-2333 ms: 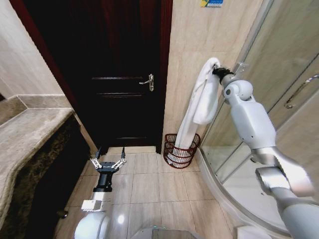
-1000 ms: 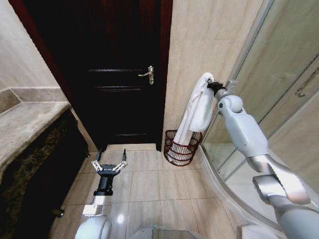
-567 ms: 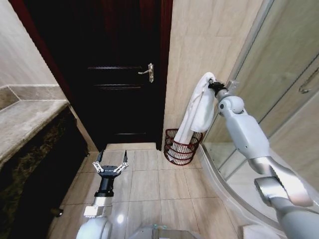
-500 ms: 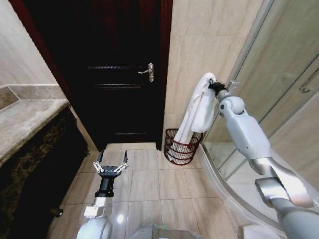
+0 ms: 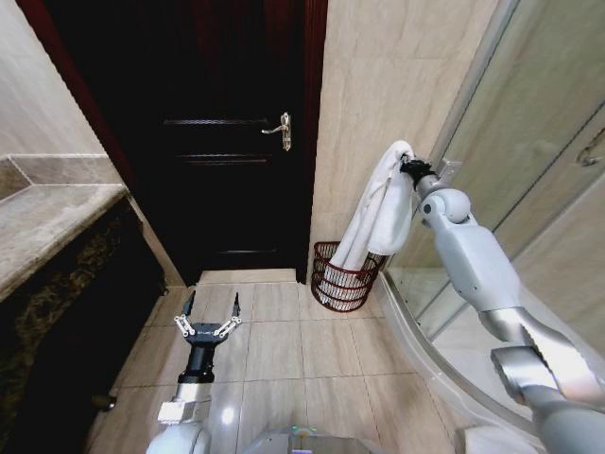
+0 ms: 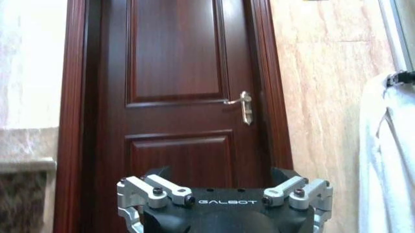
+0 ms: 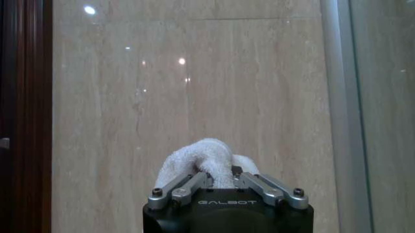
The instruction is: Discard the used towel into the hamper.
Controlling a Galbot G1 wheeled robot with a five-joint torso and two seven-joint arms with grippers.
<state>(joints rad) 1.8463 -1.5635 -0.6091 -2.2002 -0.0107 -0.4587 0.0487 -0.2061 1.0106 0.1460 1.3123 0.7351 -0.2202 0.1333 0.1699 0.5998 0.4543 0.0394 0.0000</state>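
A white towel [image 5: 382, 203] hangs from my right gripper [image 5: 408, 165], which is shut on its top fold at about chest height near the beige wall. The towel's lower end dips into the hamper [image 5: 340, 284], a dark reddish-brown wire basket on the floor in the corner by the door frame. In the right wrist view the towel [image 7: 207, 160] bulges out between the shut fingers of the right gripper [image 7: 219, 182]. My left gripper [image 5: 210, 317] hangs low over the floor tiles, open and holding nothing. The towel [image 6: 388, 160] also shows in the left wrist view.
A dark wooden door [image 5: 227, 142] with a metal handle [image 5: 281, 128] stands closed to the left of the hamper. A stone counter [image 5: 47, 222] runs along the left. A curved glass shower enclosure [image 5: 529, 170] with a raised base takes up the right side. Floor tiles [image 5: 284, 350] are open in the middle.
The camera view has shifted slightly. My right gripper with the towel has lowered from where it was earliest, and the towel's bottom end has settled more into the hamper. The left arm stays parked low.
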